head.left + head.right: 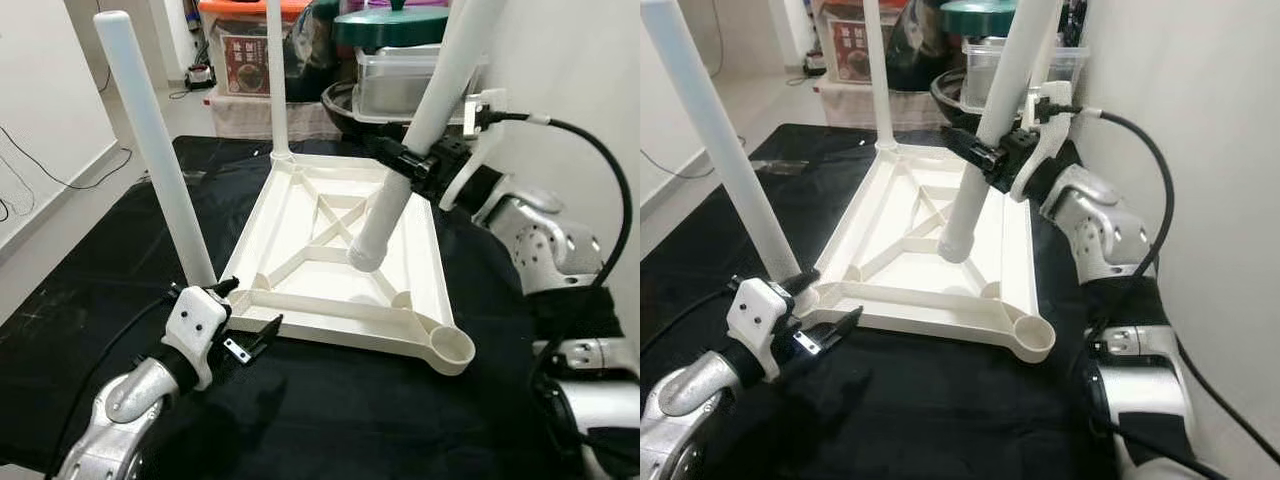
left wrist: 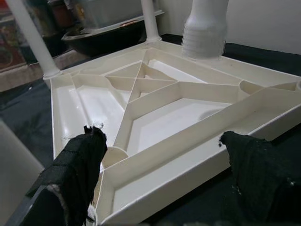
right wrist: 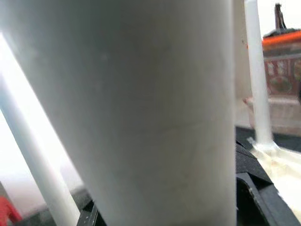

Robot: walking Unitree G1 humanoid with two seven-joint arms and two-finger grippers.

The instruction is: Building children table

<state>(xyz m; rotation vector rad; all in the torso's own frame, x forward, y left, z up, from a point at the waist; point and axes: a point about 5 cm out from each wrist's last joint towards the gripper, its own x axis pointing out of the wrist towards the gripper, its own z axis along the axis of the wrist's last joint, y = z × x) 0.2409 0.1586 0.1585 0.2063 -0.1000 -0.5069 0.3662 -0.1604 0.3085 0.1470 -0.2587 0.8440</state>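
Right pincer (image 1: 415, 165) grasps a tilted leg (image 1: 420, 130) above the tabletop (image 1: 330, 255); left pincer (image 1: 245, 335), released, sits at its near corner.

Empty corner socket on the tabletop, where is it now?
Head views: the empty socket sits at the upside-down tabletop's near-right corner, on the black cloth, below the leg in the right gripper.

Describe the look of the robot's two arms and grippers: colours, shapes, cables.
Both arms are silver metal with rounded joint housings. The left gripper has two long black fingers on a white blocky mount, with a black cable running back along the forearm. The right gripper has black fingers, a black collar and a white bracket; a thick black cable loops from the bracket down past the silver elbow.
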